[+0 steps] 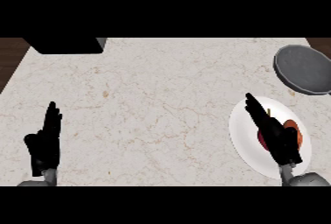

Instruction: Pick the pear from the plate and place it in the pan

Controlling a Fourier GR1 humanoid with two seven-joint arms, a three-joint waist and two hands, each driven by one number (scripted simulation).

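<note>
A white plate [248, 131] lies at the right of the counter. On it sits a reddish-orange pear [294, 129], mostly hidden behind my right hand [276, 136], which hangs over the plate with its fingers straight and pointing up-left. Only the pear's right side and a dark red patch at the hand's left edge show. The grey pan [305, 69] sits at the far right, beyond the plate, partly cut off by the view's edge. My left hand [44, 140] rests open at the lower left, fingers up, far from both.
A black box-like object [65, 45] stands at the counter's far left edge. Dark wood shows beyond the marble top [149, 105] at the upper left and upper right corners.
</note>
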